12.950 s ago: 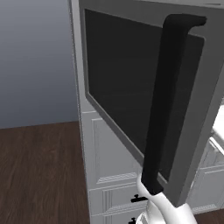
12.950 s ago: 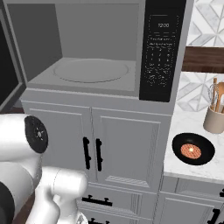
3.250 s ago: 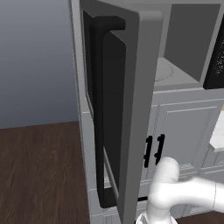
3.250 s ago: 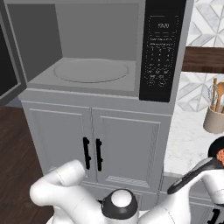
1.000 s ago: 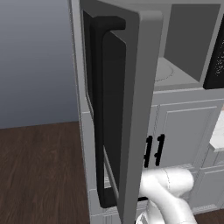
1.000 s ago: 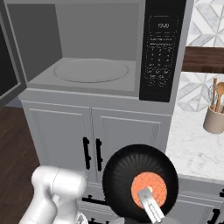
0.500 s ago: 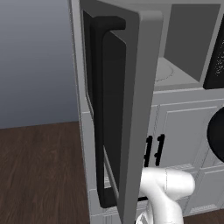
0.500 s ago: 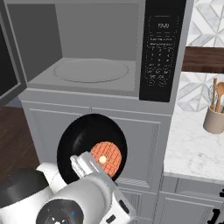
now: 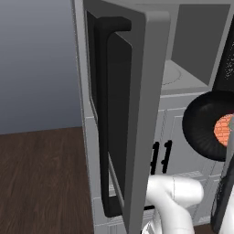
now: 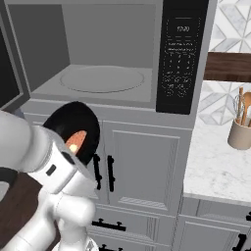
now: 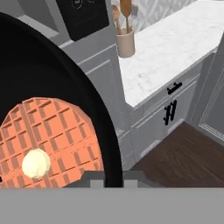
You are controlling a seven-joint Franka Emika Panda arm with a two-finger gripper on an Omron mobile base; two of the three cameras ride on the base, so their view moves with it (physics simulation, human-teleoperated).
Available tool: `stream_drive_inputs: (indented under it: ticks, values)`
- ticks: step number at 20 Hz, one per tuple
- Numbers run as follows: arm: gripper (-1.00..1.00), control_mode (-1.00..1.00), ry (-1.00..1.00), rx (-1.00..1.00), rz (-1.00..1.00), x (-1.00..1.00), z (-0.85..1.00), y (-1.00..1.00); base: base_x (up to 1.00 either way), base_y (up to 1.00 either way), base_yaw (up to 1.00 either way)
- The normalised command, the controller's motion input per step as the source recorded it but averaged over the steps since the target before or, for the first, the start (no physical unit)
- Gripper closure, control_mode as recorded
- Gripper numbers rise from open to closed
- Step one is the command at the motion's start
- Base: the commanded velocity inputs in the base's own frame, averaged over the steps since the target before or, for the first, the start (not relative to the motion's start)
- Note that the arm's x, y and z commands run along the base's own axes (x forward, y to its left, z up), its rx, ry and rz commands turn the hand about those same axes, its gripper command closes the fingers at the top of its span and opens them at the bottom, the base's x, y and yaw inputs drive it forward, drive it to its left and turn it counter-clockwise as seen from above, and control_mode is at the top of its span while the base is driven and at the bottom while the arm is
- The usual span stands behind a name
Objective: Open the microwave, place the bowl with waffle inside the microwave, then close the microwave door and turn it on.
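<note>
The microwave (image 10: 108,29) stands open, its grey inside and round turntable (image 10: 103,78) bare. The microwave door (image 9: 146,114) is swung out to the left, edge-on to me, its black bar handle (image 9: 104,123) facing left. My gripper (image 11: 111,177) is shut on the rim of the black bowl (image 10: 73,122). The bowl holds an orange waffle (image 11: 48,131) with a pale butter pat. It hangs in front of the grey cabinet doors, just below the microwave opening and left of its middle, tipped steeply so its inside faces the base cameras. In the left base view the bowl (image 9: 203,128) sits right of the door.
The black control panel (image 10: 182,54) is right of the opening. A marble counter (image 10: 220,162) at the right carries a beige holder with wooden utensils (image 10: 240,130). Grey cabinets with black handles (image 10: 110,174) stand below. Dark wood floor (image 9: 41,178) lies to the left.
The bowl left the right counter long ago. Over the last second it swung from low centre-right leftward and up, to just under the microwave opening. The door stayed wide open.
</note>
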Motion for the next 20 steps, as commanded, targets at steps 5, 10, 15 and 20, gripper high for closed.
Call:
stream_drive_inputs:
  ticks: [5,10,15,20]
  values:
    - [1.0,-1.0,0.09,0.18,0.0,0.8,0.28,0.3,0.0,0.0,0.0]
    - [1.0,-1.0,0.0,0.49,0.0,0.81,0.25,0.0,0.0,0.0,0.0]
    - [1.0,-1.0,0.0,0.57,-0.07,0.51,0.24,0.17,0.0,0.0,0.0]
    - [1.0,-1.0,0.0,0.39,-0.2,0.33,0.08,0.52,0.0,0.0,0.0]
